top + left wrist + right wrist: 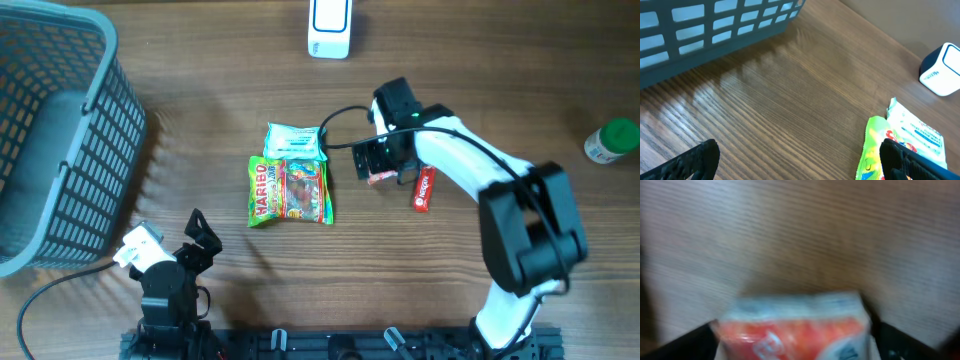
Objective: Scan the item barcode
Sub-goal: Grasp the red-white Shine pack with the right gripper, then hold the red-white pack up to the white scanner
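Observation:
A small red and white packet (381,178) lies on the table right of centre. My right gripper (383,170) hangs over it, open. In the blurred right wrist view the packet (792,330) fills most of the gap between the two black fingers of that gripper (795,347); whether they touch it I cannot tell. A white and blue scanner (330,28) stands at the far edge and shows as well in the left wrist view, scanner (942,70). My left gripper (200,232) rests open near the front left, left gripper (800,160) holding nothing.
A Haribo bag (290,190) (872,152) and a white and green packet (295,141) (917,130) lie mid-table. A red bar (424,188) sits beside the right arm. A grey basket (50,140) (715,25) stands at the left, a green-capped bottle (612,140) at the far right.

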Robot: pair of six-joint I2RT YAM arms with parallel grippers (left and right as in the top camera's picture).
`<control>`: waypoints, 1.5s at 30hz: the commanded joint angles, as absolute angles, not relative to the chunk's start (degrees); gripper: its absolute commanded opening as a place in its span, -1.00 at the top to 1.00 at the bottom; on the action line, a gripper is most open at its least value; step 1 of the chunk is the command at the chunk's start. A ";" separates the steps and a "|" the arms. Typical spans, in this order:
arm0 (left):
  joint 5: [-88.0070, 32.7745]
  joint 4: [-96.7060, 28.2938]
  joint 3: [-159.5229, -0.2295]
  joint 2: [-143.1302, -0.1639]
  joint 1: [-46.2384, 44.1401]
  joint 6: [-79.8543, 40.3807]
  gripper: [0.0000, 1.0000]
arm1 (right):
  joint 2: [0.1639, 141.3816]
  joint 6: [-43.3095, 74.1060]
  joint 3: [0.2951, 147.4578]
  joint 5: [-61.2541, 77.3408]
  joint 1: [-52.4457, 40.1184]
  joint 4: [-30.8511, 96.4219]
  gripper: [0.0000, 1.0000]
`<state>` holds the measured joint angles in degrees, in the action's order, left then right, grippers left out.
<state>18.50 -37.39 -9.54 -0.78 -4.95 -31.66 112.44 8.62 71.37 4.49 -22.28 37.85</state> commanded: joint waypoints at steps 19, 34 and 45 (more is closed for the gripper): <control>18.46 -37.63 -9.58 -0.27 -4.75 -31.99 -1.00 | 119.37 12.75 83.53 4.32 -22.33 54.37 -0.28; 18.46 -37.65 -9.58 -0.27 -4.75 -31.99 -1.00 | 119.37 16.78 103.07 19.70 -22.33 82.85 -0.30; 18.44 -37.65 -9.58 -0.27 -4.75 -31.99 -1.00 | 119.37 21.32 103.07 23.18 -23.22 73.23 -0.27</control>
<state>18.52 -37.43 -9.56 -0.80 -4.95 -31.66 119.00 17.91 101.84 21.47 -22.48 79.05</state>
